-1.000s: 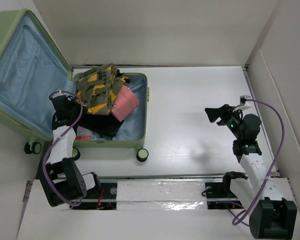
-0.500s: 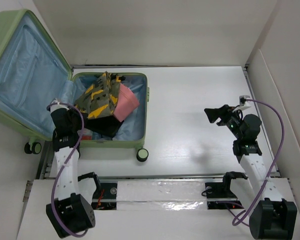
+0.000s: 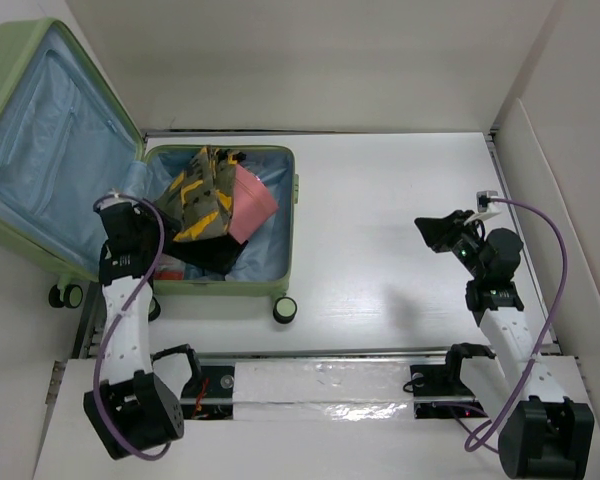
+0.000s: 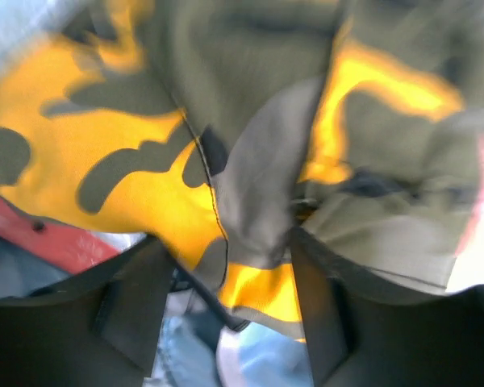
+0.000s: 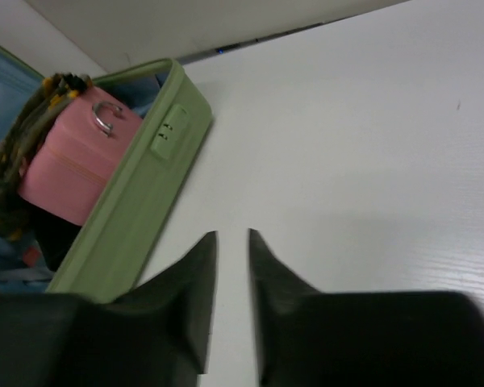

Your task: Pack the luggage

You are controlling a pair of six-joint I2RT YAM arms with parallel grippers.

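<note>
The luggage (image 3: pixel 292 215) lies open at the left of the table, its blue-lined lid (image 3: pixel 45 150) leaning back. Inside lie a camouflage garment (image 3: pixel 202 195), a pink case (image 3: pixel 252 205) and dark clothes (image 3: pixel 205 255). My left gripper (image 3: pixel 156 216) sits at the garment's left edge. In the left wrist view that gripper (image 4: pixel 226 239) is open, and the yellow-and-olive garment (image 4: pixel 105 153) lies loose between and beyond the fingers. My right gripper (image 3: pixel 427 228) hovers over the bare table at the right. Its jaws (image 5: pixel 232 235) stand a narrow slit apart with nothing in them.
The luggage's green rim (image 5: pixel 137 218) and the pink case (image 5: pixel 73 161) with its metal ring show in the right wrist view. Black wheels (image 3: pixel 284 310) stick out at the luggage's near side. White walls close in the table at the back and right.
My left gripper has opened and let go of the camouflage garment, which has settled lower in the luggage. My right gripper's jaws have narrowed from wide open to a slit.
</note>
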